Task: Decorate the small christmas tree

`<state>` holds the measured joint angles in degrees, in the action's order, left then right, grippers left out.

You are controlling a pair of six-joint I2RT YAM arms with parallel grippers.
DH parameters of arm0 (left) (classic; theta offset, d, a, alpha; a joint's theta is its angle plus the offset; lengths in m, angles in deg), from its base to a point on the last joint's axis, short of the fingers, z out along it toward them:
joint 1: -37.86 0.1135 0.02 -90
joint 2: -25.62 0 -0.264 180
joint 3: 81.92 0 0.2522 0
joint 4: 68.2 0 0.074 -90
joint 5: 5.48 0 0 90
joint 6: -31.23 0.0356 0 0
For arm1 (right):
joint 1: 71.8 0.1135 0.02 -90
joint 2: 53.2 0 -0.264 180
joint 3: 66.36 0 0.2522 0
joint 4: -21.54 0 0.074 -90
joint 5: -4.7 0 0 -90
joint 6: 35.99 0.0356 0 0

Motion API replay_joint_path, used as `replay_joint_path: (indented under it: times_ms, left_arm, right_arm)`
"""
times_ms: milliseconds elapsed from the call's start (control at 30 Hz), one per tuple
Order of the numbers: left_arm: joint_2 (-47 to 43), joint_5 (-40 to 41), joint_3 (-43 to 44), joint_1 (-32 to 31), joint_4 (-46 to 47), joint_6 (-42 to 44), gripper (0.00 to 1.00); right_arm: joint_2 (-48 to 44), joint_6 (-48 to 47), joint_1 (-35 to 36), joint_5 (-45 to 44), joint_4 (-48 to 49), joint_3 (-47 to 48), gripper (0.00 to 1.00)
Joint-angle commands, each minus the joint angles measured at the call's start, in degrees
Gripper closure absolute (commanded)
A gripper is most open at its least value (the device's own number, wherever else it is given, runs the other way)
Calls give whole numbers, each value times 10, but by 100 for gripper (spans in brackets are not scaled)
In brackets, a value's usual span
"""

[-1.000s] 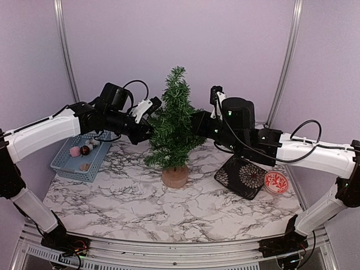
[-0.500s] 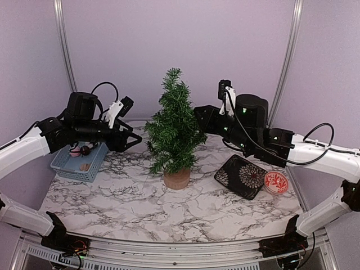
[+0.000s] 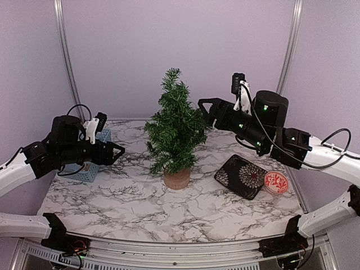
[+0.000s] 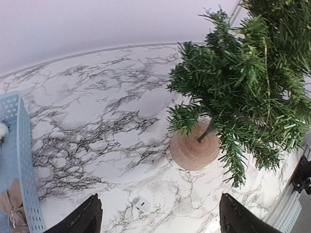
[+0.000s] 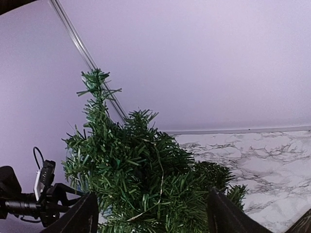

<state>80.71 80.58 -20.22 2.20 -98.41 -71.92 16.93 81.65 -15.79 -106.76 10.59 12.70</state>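
Lilac walls close in a marble-patterned table (image 3: 112, 202) with the two arms reaching over it from either side.

The left hand (image 3: 115, 152) hangs with its jaws spread wide and nothing between them; its wrist view looks past both fingers (image 4: 90, 219) at bare marble. The right hand (image 3: 206, 109) is likewise open and empty, held high beside the upper branches, right up close to them.

Between the two stands the small christmas tree (image 3: 175, 130), upright on its wooden stump base (image 3: 176, 179) near the middle of the table. It is probably light and top-heavy. The bristly branches will bend and spring back, so a pinch there holds little and may tip it. The stump or the thin trunk just above it looks like the firm place to steady it. A thin pale strand (image 5: 160, 180) runs down through the needles and would snag easily.

Further out, the blue basket (image 3: 89, 172) sits behind the left arm, and a dark patterned plate (image 3: 243, 176) and a red round dish (image 3: 275, 182) lie to the right.

A second ago both hands were shut and pressed in against the branches. Both have since let go and drawn back, the left much farther, and the tree has barely moved.
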Motion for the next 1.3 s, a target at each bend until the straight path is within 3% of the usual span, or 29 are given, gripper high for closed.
replay_joint_path:
  times_ms: [0, 133, 267, 467, 700, 833, 967, 1100, 1267]
  left_arm:
    - [-39, 75, -25, 2, -42, -120, 15]
    - [-32, 100, -25, 2, -121, -191, 19]
    - [-36, 64, -52, 2, -134, -230, 25]
    - [-47, 18, -121, -4, -75, -102, 30]
    - [81, -50, -114, -17, -6, -19, 39]
    - [90, -114, -121, -56, 37, 74, 40]
    - [64, -118, -144, -106, 64, 167, 39]
    - [42, -120, -171, -108, 140, 183, 38]
    - [88, -110, -175, -108, 207, 197, 40]
  right_arm:
    - [-31, -24, -2, 22, -11, -8, 20]
    - [-50, -44, -2, 28, -26, -14, 14]
    - [-65, -78, -2, 42, -72, -16, 14]
    - [-112, -94, -2, 103, -82, -56, 15]
    - [-130, -93, -2, 155, -97, -73, 18]
    - [-136, -88, -1, 194, -107, -89, 21]
    - [-148, -83, 0, 209, -98, -112, 23]
    - [-157, -82, 1, 208, -90, -131, 25]
    - [-158, -83, 2, 208, -81, -144, 28]
